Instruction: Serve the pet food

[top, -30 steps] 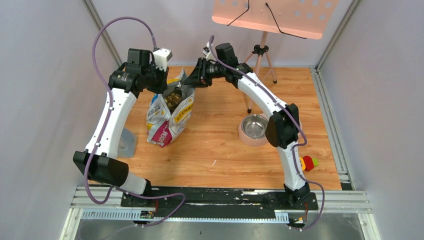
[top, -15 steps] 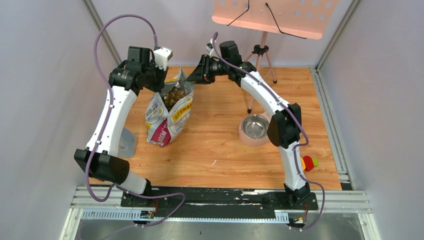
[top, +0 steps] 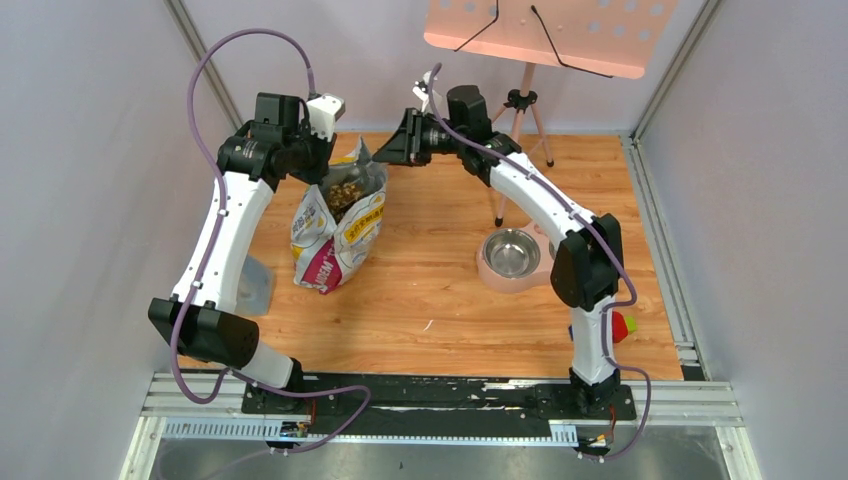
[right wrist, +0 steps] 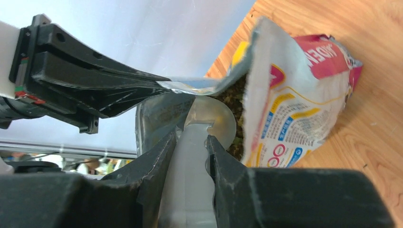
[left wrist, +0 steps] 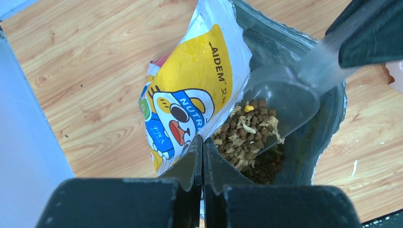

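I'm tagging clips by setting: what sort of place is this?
Probably a robot lab test cell, not a home: plain grey panel walls box in a wood-grain table, a metal mounting rail runs along its near edge, and a music stand stands behind.

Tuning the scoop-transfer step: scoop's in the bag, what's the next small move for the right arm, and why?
Probably lift the scoop straight up out of the bag, kept level. It holds pet food, the right jaws clamp its handle, the left jaws pinch the bag rim open, and the bowl looks empty.
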`<state>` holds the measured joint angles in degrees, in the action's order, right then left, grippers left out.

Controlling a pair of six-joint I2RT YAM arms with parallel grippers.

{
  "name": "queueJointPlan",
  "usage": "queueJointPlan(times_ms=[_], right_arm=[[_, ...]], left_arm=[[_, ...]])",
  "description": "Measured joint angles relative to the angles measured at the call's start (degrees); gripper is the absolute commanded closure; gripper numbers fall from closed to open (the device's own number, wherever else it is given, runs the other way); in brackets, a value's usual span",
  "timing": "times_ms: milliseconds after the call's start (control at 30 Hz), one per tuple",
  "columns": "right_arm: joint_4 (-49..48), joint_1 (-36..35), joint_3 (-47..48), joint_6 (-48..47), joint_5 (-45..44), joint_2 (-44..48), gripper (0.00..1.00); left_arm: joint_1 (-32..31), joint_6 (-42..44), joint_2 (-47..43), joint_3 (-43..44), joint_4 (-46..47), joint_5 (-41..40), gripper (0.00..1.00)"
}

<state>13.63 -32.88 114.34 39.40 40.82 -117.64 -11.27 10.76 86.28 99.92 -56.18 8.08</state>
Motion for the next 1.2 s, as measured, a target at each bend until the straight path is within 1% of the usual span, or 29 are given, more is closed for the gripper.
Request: queueJointPlan(times_ms=[133, 300, 500, 700, 800, 967, 1200], right_arm=[[-4.0, 2.8, -4.6, 7.2, 3.7, 0.0, 1.00], [-10.7, 5.6, -9.4, 18.5, 8.1, -0.6, 1.00], [-18.7, 6.1, -13.2, 28.7, 11.6, -1.4, 1.00], [-30.8, 6.2, -15.4, 37.5, 16.5, -3.7, 1.00], [-36.0, 6.5, -16.7, 41.4, 17.9, -4.6, 1.00], [-41.2, 7.6, -16.9, 45.5, 18.5, -5.0, 1.00], [-43.5, 9.1, -16.9, 48.0, 18.3, -5.0, 1.00]], left_arm=[[0.0, 0.0, 0.0, 0.0, 0.0, 0.0, 1.00], [0.0, 0.0, 0.0, 0.0, 0.2, 0.2, 1.00], [0.0, 0.1, 0.0, 0.0, 0.1, 0.3, 1.00], [0.0, 0.2, 0.2, 0.5, -0.3, 0.2, 1.00], [0.0, 1.2, 0.3, 0.9, -0.7, 0.2, 1.00], [0.0, 3.5, 0.3, 0.9, -1.0, 0.3, 1.00], [0.0, 5.0, 0.3, 0.9, -1.2, 1.1, 1.00]])
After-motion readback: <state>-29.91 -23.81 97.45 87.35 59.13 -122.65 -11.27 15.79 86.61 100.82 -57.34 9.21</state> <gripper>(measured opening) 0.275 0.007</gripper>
